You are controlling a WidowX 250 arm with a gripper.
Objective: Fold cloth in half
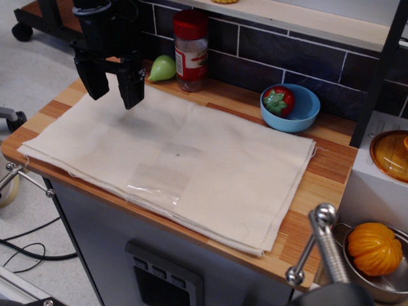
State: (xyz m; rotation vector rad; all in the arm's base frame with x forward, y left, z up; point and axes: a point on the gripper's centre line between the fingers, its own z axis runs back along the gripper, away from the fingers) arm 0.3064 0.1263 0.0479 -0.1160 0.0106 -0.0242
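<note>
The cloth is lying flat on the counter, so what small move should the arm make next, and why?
Probably lower the pincer onto the cloth's far-left edge. The cloth lies flat but folded in layers, and the pincer hangs open above that corner holding nothing, so a grip on the edge seems needed before any further fold.

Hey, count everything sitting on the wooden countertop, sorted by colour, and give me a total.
Cream: 1, flat rectangular fabric cloth
Green: 1, pear-shaped toy
Red: 1, red-lidded spice jar
Blue: 1, round bowl holding a red toy fruit
Total: 4
</note>
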